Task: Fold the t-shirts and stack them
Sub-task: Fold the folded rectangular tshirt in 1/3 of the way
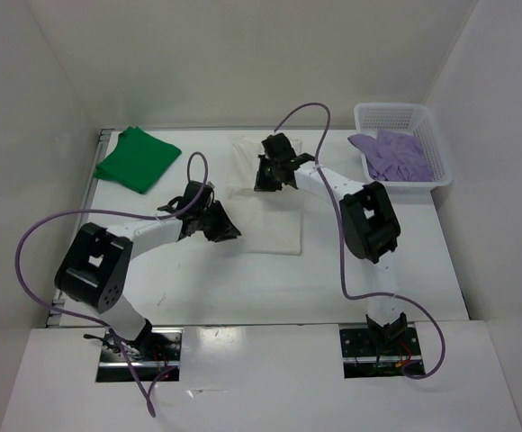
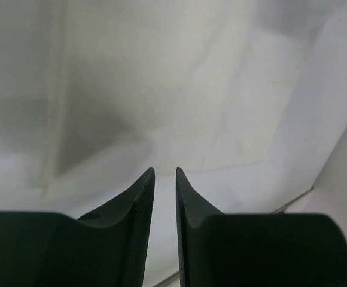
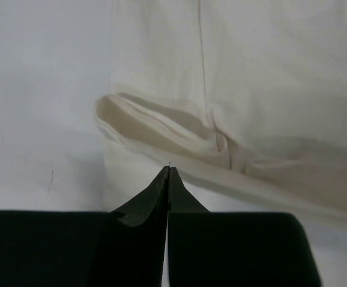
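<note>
- Table (image 1: 378, 270) is being shared by green shirt (image 1: 137, 158) far left, white shirt (image 1: 270, 229) centre, and basket (image 1: 427, 121) holding lavender shirt (image 1: 396, 155).
- Left gripper (image 2: 165, 172) is being held slightly parted, right gripper (image 3: 169, 169) closed, both empty.

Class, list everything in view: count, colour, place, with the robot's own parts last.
green t-shirt: one, bright green, folded, table's far left
white t-shirt: one, white, mid-table
lavender t-shirt: one, pale purple, in the basket
basket: one, white lattice, far right corner
table: one, white, under everything
arms: two, black and white, bases at near edge
cables: two, purple, trailing from them
left tool: one, black, narrowly open, white t-shirt's left edge
right tool: one, black, shut, white t-shirt's far end
</note>
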Action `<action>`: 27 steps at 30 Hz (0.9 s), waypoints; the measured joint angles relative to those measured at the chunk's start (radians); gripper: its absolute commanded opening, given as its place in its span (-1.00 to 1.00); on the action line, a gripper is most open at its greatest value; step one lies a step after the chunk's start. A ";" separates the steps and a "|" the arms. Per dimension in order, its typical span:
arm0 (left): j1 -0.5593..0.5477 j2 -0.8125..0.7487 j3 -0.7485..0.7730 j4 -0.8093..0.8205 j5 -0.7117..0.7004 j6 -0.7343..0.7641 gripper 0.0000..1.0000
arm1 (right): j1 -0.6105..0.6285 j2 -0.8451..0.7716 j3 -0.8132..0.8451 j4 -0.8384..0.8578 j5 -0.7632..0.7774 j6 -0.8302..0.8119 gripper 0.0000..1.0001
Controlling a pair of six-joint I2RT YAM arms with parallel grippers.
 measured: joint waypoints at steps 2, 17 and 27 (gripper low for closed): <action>0.022 0.056 0.010 0.011 -0.004 0.016 -0.44 | -0.004 0.055 0.062 -0.012 -0.002 -0.010 -1.00; 0.035 0.089 -0.031 0.031 -0.006 0.025 -0.42 | -0.020 -0.075 -0.041 -0.049 -0.064 -0.035 -1.00; 0.035 0.054 -0.065 0.028 -0.006 0.025 -0.42 | -0.020 -0.066 -0.101 -0.032 -0.151 -0.047 -1.00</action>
